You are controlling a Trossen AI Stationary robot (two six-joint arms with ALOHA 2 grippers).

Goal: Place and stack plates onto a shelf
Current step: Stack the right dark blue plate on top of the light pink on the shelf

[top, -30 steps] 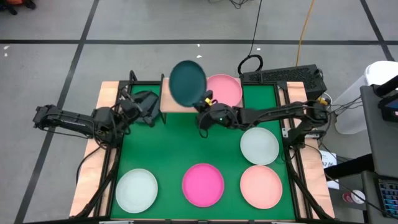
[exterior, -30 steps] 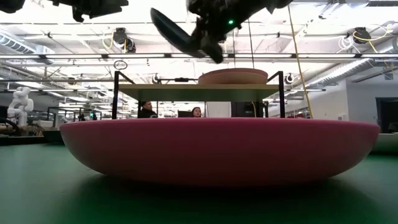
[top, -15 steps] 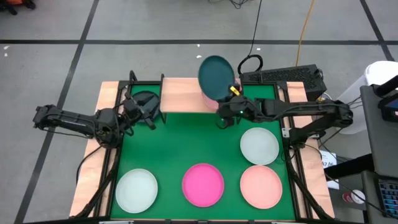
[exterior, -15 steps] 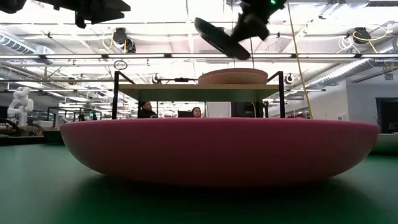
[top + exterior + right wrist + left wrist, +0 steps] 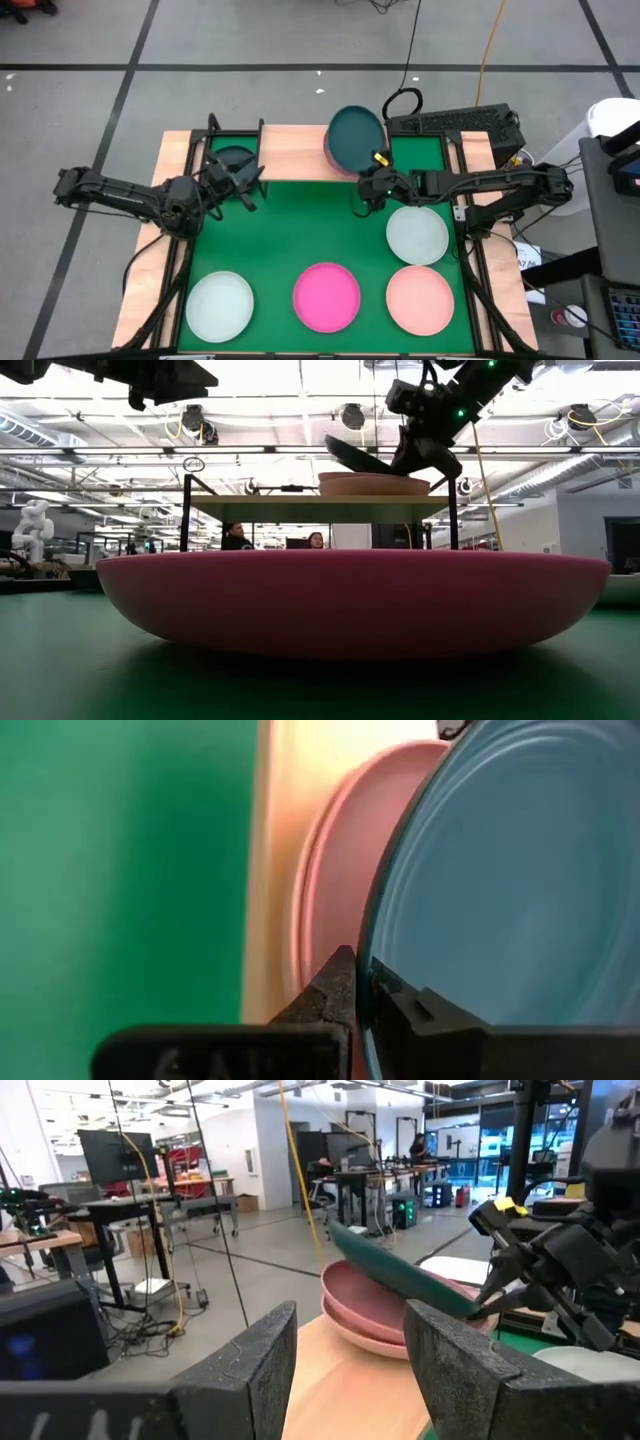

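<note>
Green mat (image 5: 300,235), frame centre: right claw (image 5: 372,172) clamps teal plate (image 5: 356,138) tilted over pink plates (image 5: 370,1315) on shelf (image 5: 295,152); left claw (image 5: 245,185) open.

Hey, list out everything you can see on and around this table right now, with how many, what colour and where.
teal plates: two, dark teal, one tilted over the pink stack, held at its rim, one on the mat left of the shelf.
pink plates: stacked, count unclear, pink, on the right end of the shelf.
shelf: one, light wood with black legs, at the far edge of the mat.
mint plates: two, pale mint-white, one near left, one mid right.
magenta plate: one, bright magenta, near centre.
salmon plate: one, near right.
mat: one, green, covering the table.
computer case: one, black, behind the table at right.
left gripper: jaws open, by the shelf's left end.
right gripper: jaws shut on a teal plate.
</note>
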